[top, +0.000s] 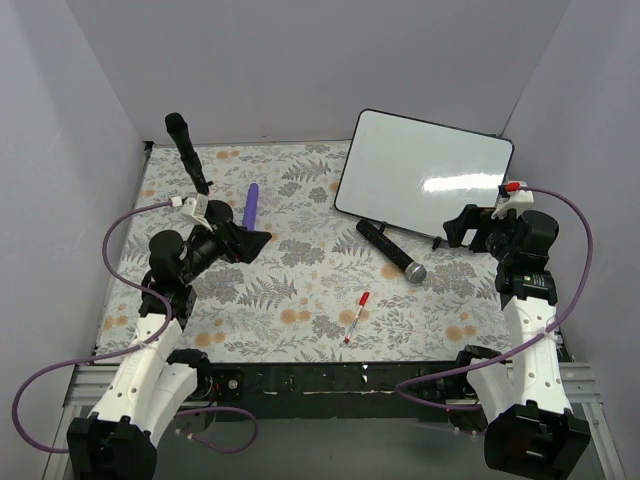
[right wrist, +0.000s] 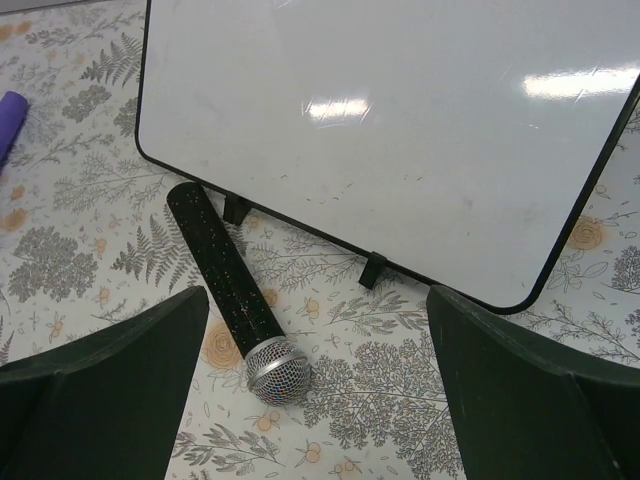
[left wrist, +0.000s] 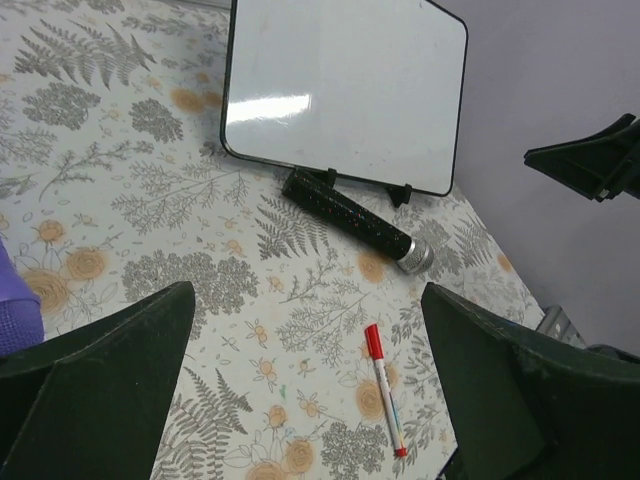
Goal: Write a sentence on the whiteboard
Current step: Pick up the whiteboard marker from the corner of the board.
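Red-capped, the marker (top: 356,316) lies on the floral cloth (top: 300,300) midway between our arms, long axis near-to-far, cap away. Left gripper (top: 255,240) and right gripper (top: 460,228) both gape empty. The whiteboard (top: 420,175) stands propped far right, blank, just ahead of the right jaws.

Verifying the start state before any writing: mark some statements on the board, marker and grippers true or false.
The whiteboard is blank. True.
The left gripper holds the marker. False: the marker lies on the table, untouched.
A microphone lies in front of the whiteboard. True.
The right gripper is shut. False: it is open and empty.
The marker's cap is blue. False: it is red.
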